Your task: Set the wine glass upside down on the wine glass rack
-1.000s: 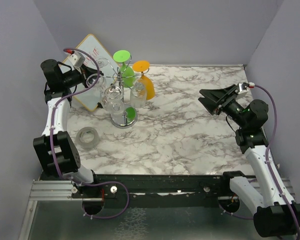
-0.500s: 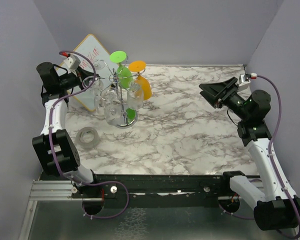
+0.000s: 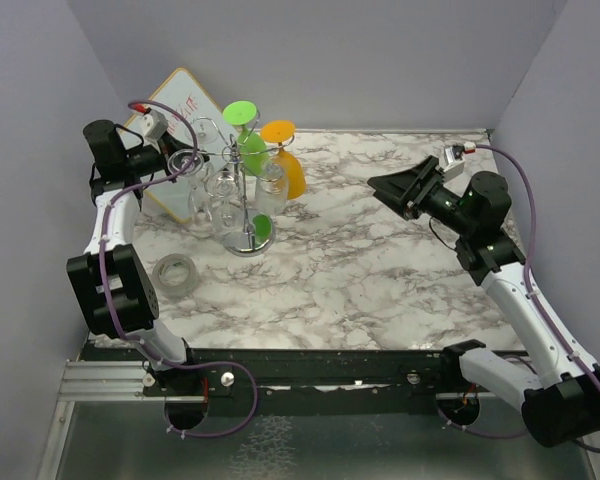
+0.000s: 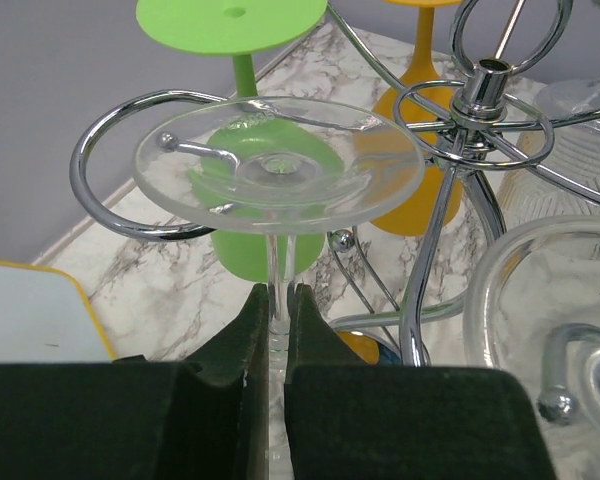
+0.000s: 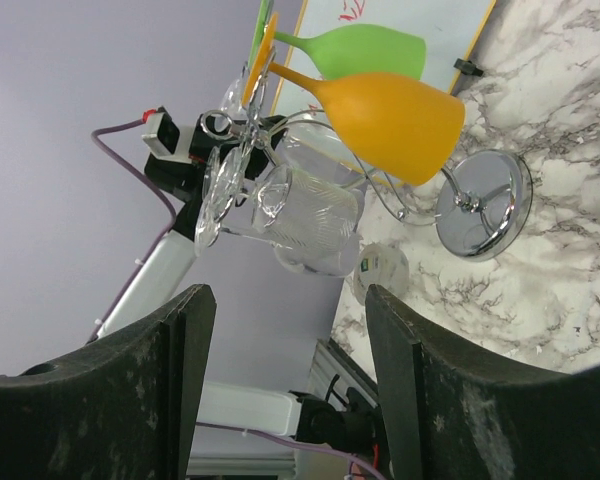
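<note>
Glass is the whole concern here, and we read the scene from the left. At the far left a white board with a yellow rim [image 3: 185, 95] leans at the wall, and nearer us a grey roll of tape [image 3: 175, 272] lies on the marble-patterned bench [image 3: 380, 270].

In front of the board our left hand [image 4: 276, 325] is pressed onto the thin stem of the clear, upside-down wine glass [image 4: 278, 165]. It pinches the stem below the round foot, and the bowl hangs down. The foot sits over a curled wire arm [image 4: 100, 150] of the shiny chrome wine glass rack [image 4: 477, 100], with the stem inside the loop. Whether the foot already bears on the wire we cannot tell.

We judge the glass to be light, stiff, slippery and brittle, with the stem its weakest part. The hold therefore belongs where it is, on the stem close under the foot, with a modest squeeze and no twist. Any lowering should be slow, since glass slides on chrome and may chip.

Just right of it hang a lime-green wine glass [image 4: 230, 20] and an orange wine glass [image 3: 290, 170], close enough to knock.

Far to the right, our right hand [image 3: 398, 190] hovers spread wide, holding nothing, well apart from the rack.
</note>
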